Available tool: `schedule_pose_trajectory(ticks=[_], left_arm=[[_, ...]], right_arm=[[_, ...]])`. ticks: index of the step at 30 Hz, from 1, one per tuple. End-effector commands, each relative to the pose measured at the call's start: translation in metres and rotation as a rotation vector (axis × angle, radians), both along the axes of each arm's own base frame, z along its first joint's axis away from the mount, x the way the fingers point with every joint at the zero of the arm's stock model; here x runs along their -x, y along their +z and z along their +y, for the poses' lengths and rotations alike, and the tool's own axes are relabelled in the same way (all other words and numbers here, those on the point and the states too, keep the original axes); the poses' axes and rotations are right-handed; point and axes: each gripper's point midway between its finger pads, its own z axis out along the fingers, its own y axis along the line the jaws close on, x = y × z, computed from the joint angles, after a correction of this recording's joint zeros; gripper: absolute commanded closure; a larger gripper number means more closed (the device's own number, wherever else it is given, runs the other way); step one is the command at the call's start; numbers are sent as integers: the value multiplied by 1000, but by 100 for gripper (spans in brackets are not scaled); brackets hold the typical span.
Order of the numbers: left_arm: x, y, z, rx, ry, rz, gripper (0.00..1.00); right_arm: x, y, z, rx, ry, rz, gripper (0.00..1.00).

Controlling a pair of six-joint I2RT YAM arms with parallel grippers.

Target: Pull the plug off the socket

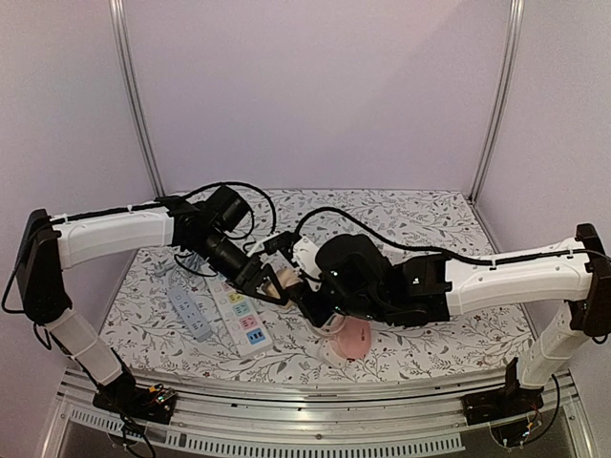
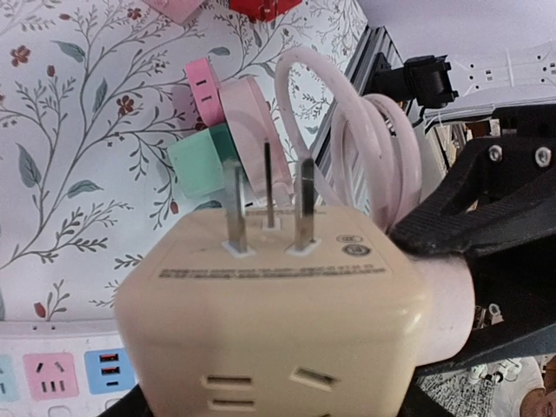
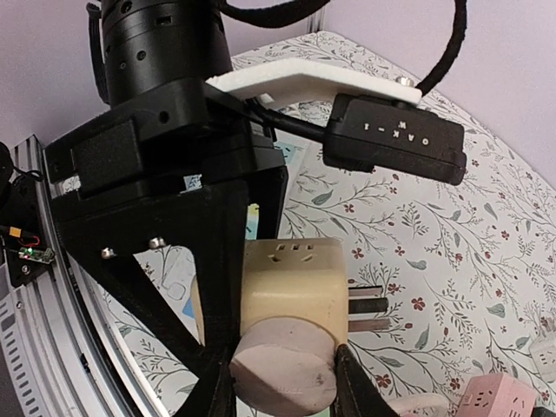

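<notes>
From above, the meeting point is mostly buried under the two wrists. Only a sliver of the beige socket (image 1: 272,279) shows at the left claw (image 1: 263,279), over the front middle of the bench (image 1: 430,224), and the plug cannot be picked out there at all. The wrist views tell more. The socket (image 2: 278,321) is a beige cube held clear of the bench, its own three prongs (image 2: 265,204) bare. The left claw's tips are cut off at the bottom edge of its own camera. In the right wrist view, though, a black finger (image 3: 213,261) lies along the cube's side, so the left claw seems clamped on the socket at about half width. The round pale plug (image 3: 282,373) sits against one face of the socket. The right claw (image 3: 282,391) grips it at a narrow opening, one finger on each side. Its fingers (image 2: 469,195) also show at the right of the left wrist view, pinching the plug (image 2: 447,304). The plug's pins are hidden; it looks flush with the socket, not drawn out. Behind the socket, partly blocked by it, lie a coiled pink cable (image 2: 373,139), a pink cube (image 2: 208,91) and a green cube (image 2: 201,163). A white strip (image 1: 243,320) lies on the bench just beside a grey strip (image 1: 189,310).
</notes>
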Motion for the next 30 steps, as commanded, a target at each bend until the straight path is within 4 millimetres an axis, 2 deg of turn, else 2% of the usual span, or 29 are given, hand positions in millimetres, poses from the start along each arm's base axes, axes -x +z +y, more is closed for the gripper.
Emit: schedule_pose_trajectory(ticks=[1, 7, 14, 17, 24, 30], left_arm=[[-22, 19, -7, 97, 38, -13, 100], [-33, 7, -2, 66, 90, 18, 100], [-36, 3, -2, 52, 100, 16, 100], [-33, 12, -3, 83, 77, -10, 100], [-13, 30, -12, 125, 1, -90, 100], [-16, 23, -11, 92, 19, -90, 100]], right_arm=[[-2, -8, -10, 133, -92, -117, 100], [7, -3, -2, 173, -87, -168, 100], [4, -2, -4, 180, -121, -185, 100], [-7, -8, -10, 132, -114, -100, 100], [-25, 6, -22, -165, -65, 202, 100], [-25, 2, -16, -174, -68, 240, 100]])
